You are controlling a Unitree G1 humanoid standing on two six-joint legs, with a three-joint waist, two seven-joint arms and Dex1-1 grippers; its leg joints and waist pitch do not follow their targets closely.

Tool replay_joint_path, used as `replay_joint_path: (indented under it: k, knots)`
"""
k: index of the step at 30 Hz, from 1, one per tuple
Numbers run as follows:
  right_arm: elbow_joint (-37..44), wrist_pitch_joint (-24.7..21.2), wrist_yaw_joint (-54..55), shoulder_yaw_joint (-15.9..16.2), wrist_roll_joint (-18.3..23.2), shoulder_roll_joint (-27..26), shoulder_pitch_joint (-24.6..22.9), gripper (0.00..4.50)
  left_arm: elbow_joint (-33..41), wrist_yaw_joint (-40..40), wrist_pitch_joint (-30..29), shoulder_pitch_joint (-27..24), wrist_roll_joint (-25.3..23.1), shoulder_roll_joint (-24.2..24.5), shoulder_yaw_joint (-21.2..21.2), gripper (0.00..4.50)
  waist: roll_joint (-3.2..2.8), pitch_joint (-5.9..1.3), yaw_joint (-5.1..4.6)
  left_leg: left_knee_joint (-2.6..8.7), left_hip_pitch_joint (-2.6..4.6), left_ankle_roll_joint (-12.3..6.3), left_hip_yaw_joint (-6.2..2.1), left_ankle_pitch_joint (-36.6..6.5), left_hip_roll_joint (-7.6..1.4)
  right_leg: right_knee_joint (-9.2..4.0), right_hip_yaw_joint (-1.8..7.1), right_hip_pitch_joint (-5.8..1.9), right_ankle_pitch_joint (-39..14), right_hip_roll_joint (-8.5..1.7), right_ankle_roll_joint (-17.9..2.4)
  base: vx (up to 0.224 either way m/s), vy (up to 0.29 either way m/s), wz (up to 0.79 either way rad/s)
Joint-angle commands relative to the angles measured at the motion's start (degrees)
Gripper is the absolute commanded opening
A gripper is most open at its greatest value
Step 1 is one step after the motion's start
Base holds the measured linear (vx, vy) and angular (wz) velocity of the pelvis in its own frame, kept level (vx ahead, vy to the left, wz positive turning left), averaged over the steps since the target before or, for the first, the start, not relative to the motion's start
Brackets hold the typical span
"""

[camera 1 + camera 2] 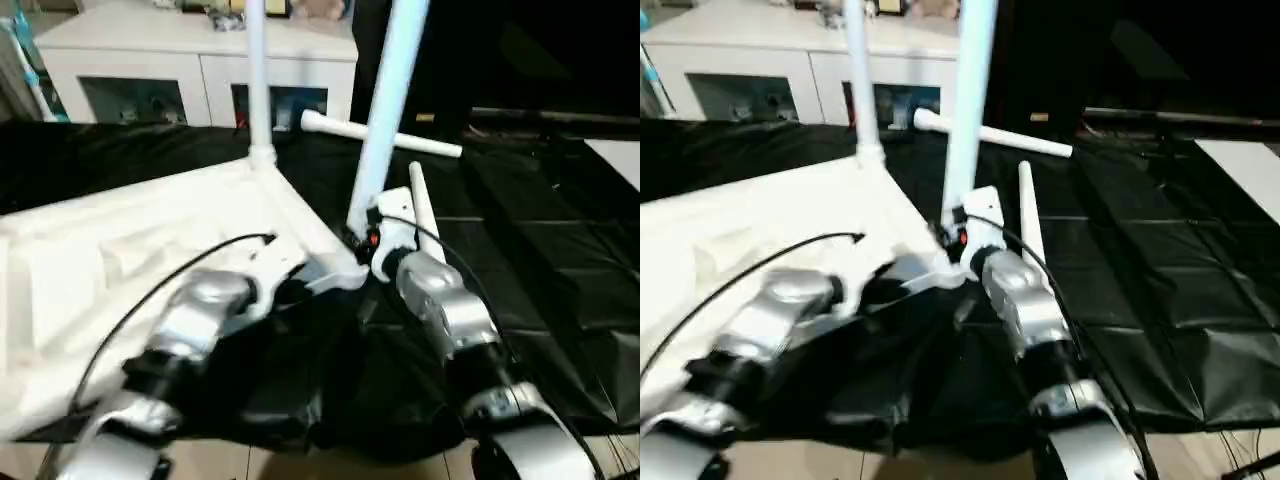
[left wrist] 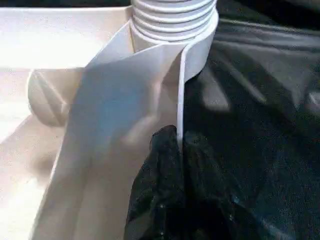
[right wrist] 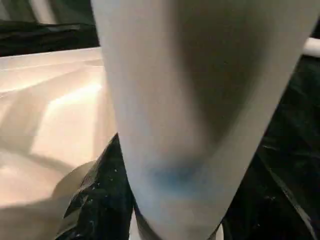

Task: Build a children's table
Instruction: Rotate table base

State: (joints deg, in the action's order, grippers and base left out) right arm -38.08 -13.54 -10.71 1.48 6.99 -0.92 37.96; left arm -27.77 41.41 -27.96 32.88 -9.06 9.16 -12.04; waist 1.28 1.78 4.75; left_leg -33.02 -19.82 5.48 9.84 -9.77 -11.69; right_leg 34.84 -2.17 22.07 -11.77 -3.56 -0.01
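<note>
The white tabletop (image 1: 120, 250) lies underside up on a black cloth. One white leg (image 1: 256, 80) stands upright in its far corner socket. A second leg (image 1: 388, 110) stands in the near right corner, and its ribbed end (image 2: 172, 20) sits in the socket. My right gripper (image 1: 365, 240) is shut around this leg low down, one black finger (image 3: 100, 200) beside it. My left gripper (image 2: 178, 145) is shut on the tabletop's thin rim just below that corner. Two more legs (image 1: 380, 135) (image 1: 425, 215) lie loose on the cloth to the right.
A white cabinet (image 1: 200, 60) with glass doors stands behind the work. The black cloth (image 1: 560, 250) spreads out wide to the right, with a white panel (image 1: 615, 160) at its far right edge. Bare floor shows along the near edge.
</note>
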Motion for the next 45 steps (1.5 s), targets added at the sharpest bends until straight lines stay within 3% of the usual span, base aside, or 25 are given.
replay_joint_path:
  k: [1,2,3,4,6,8,16,18,19,23,24,25,26,29,32,37,38,39,41,43,44,45]
  knots:
    - [-8.3,-5.7,2.7,0.0,0.7,-3.2,-2.2,1.85,-1.8,-9.2,-4.8,1.8,-1.4,-4.4,0.9,0.0,-0.17,-1.47,-0.72,4.73,1.35,1.94,-0.88,-27.8,-0.99,-6.48,1.94,0.49,-30.5,-3.86,-4.7,0.0,0.0,0.0]
    - [-8.9,-5.7,3.4,-0.3,0.6,-3.5,-1.9,1.85,-1.9,-10.2,-5.8,2.2,-1.7,-5.2,0.8,0.0,-0.14,-1.53,-0.44,4.68,1.59,1.83,-0.89,-28.3,-0.89,-6.74,1.82,0.58,-31.0,-3.79,-4.0,0.0,0.0,0.0]
    - [-9.4,-5.7,3.8,-0.4,0.5,-3.7,-1.6,1.85,-1.8,-10.8,-6.7,2.4,-1.8,-5.7,0.7,0.0,-0.12,-1.62,-0.42,4.71,1.47,1.77,-0.98,-28.1,-0.87,-6.66,1.84,0.46,-30.5,-3.89,-4.0,0.0,0.0,0.0]
    - [-9.4,-5.7,3.8,-0.4,0.5,-3.7,-1.6,1.85,-1.8,-10.8,-6.7,2.4,-1.8,-5.7,0.7,0.0,-0.09,-1.72,-0.42,5.02,0.82,1.62,-1.17,-27.2,-0.9,-6.51,1.76,-0.07,-29.0,-3.9,-3.8,0.0,0.0,0.0]
    - [-10.1,-5.6,4.2,-0.9,0.7,-3.8,-1.2,1.85,-0.9,-11.2,-8.3,2.4,-2.0,-6.1,0.7,0.0,-0.05,-1.95,-0.24,5.05,0.96,1.66,-1.06,-26.5,-1.05,-6.38,1.85,0.07,-25.7,-3.78,-4.1,0.0,0.0,0.0]
    - [-11.0,-5.2,4.5,-1.4,0.5,-3.8,-0.7,1.85,-0.2,-11.2,-8.9,2.2,-2.1,-5.9,0.2,0.0,0.04,-1.97,-0.3,5.21,0.53,1.58,-1.06,-26.1,-0.99,-6.16,1.85,-0.2,-23.9,-3.75,-4.5,0.0,0.0,0.0]
    - [-13.1,-4.0,5.0,-2.7,0.2,-4.0,0.8,1.85,-0.3,-11.3,-8.9,2.3,-2.2,-5.4,0.0,0.0,0.18,-1.79,-0.62,5.29,0.92,1.92,-1.35,-30.1,-0.92,-6.98,1.59,0.4,-29.9,-3.85,-2.9,0.0,0.0,0.0]
    - [-13.4,-3.4,4.3,-2.7,0.2,-4.1,1.1,1.85,-0.2,-11.3,-8.7,2.4,-2.0,-5.2,-0.2,0.0,0.15,-1.93,-0.63,5.43,0.88,1.89,-1.41,-29.8,-0.97,-7.08,1.49,0.22,-29.5,-3.91,-2.8,0.0,0.0,0.0]
    - [-13.4,-3.4,4.1,-2.8,0.3,-4.1,1.1,2.2,-0.2,-11.2,-8.6,2.3,-2.0,-5.2,-0.2,0.0,0.16,-1.92,-0.63,5.56,0.77,1.87,-1.38,-29.2,-1.03,-7.07,1.5,0.15,-28.4,-3.88,-2.9,0.0,0.0,0.0]
    - [-13.3,-2.3,0.6,-3.2,0.8,-3.8,1.8,2.6,1.1,-10.1,-7.5,1.9,-1.4,-4.0,-1.0,0.0,0.25,-1.78,-0.68,5.6,0.8,1.71,-1.36,-30.0,-1.01,-7.16,1.5,0.35,-29.0,-3.86,-3.1,0.0,0.0,0.0]
    - [-13.5,-2.2,0.3,-3.3,0.7,-3.6,2.1,2.74,1.3,-9.8,-7.4,1.8,-1.4,-3.8,-1.1,0.0,0.26,-1.96,-0.81,5.66,0.52,1.67,-1.39,-29.2,-1.06,-7.02,1.6,0.09,-28.2,-3.99,-3.4,0.0,0.0,0.0]
    - [-13.6,-2.1,0.2,-3.3,0.7,-3.5,2.2,2.74,1.4,-9.7,-7.4,1.7,-1.4,-3.6,-1.1,0.0,0.33,-2.11,-0.91,5.91,-0.32,1.81,-1.55,-26.6,-1.2,-6.49,1.57,-0.71,-25.2,-4.11,-4.0,0.0,0.0,0.0]
    - [-13.8,-2.0,0.0,-3.6,0.8,-3.2,2.4,2.74,1.8,-9.4,-7.3,1.6,-1.4,-3.4,-1.3,0.0,0.37,-2.18,-1.07,5.88,-0.44,1.73,-1.38,-24.8,-1.26,-6.18,1.56,-0.76,-22.5,-3.95,-4.7,0.0,0.0,0.0]
    - [-14.0,-1.7,-0.6,-3.8,0.8,-2.8,2.8,3.06,2.0,-9.0,-6.9,1.4,-1.2,-3.1,-1.4,0.0,0.27,-1.96,-1.18,5.53,0.15,1.34,-0.91,-25.1,-1.17,-6.38,1.85,-0.15,-22.3,-3.94,-5.8,0.0,0.0,0.0]
    - [-14.0,-1.0,-2.2,-4.0,0.8,-2.6,3.1,3.43,2.2,-8.7,-6.9,1.3,-1.0,-2.8,-1.6,0.0,0.3,-2.26,-1.1,5.51,-0.23,1.1,-0.82,-21.9,-1.28,-5.9,1.95,-0.76,-18.8,-3.98,-6.8,0.0,0.0,0.0]
    - [-13.3,1.4,-4.4,-3.5,0.1,-1.7,3.8,3.87,2.7,-8.3,-6.7,1.1,-0.6,-2.1,-2.0,0.0,0.21,-3.09,-0.8,4.64,-0.77,-0.65,-0.17,-10.3,-1.25,-4.08,1.92,-1.89,-1.2,-3.71,-10.9,0.021,-0.007,0.01]
    - [-13.1,2.1,-5.0,-3.7,0.4,-1.6,3.8,3.87,2.6,-8.2,-6.4,1.0,-0.6,-2.0,-2.1,0.0,0.16,-3.17,-0.7,4.53,-0.79,-0.96,-0.11,-9.0,-1.24,-3.87,1.88,-1.97,0.9,-3.66,-11.4,0.0,0.0,0.0]
    - [-13.1,2.2,-5.4,-3.9,0.6,-1.6,3.9,3.45,2.5,-8.1,-6.3,1.1,-0.6,-2.0,-2.1,0.0,0.17,-3.2,-0.65,4.31,-0.82,-1.61,0.02,-7.0,-1.21,-3.55,1.81,-2.04,4.5,-3.56,-12.3,0.0,0.0,0.0]
    - [-13.3,1.9,-6.1,-4.1,1.0,-1.7,4.1,3.49,2.4,-8.1,-6.2,1.1,-0.5,-2.0,-2.1,0.0,0.14,-2.94,-0.66,4.37,-0.85,-2.17,0.08,-7.0,-1.2,-3.61,1.71,-2.07,4.6,-3.57,-13.1,0.0,0.0,0.0]
    - [-13.1,3.0,-6.3,-4.6,1.3,-1.8,4.2,3.46,2.7,-7.8,-6.1,1.0,-0.5,-1.8,-2.2,0.0,-0.04,-2.68,-0.69,4.59,-0.74,-1.68,0.05,-10.1,-1.34,-4.14,1.73,-2.0,-1.4,-3.8,-12.9,0.0,0.0,0.0]
    - [-13.1,3.3,-6.3,-4.6,1.2,-1.8,4.2,3.05,2.8,-7.8,-6.1,1.0,-0.4,-1.8,-2.2,0.0,0.0,-2.62,-0.73,4.67,-0.75,-1.32,0.03,-11.3,-1.37,-4.36,1.77,-1.99,-4.2,-3.89,-12.4,0.0,0.0,0.0]
    - [-13.2,3.5,-6.4,-4.6,1.0,-1.8,4.2,2.97,2.8,-7.8,-6.0,1.0,-0.4,-1.7,-2.3,0.0,0.03,-2.59,-0.73,4.7,-0.75,-1.13,-0.01,-11.6,-1.39,-4.42,1.78,-2.0,-5.2,-3.91,-12.1,0.0,0.0,0.0]
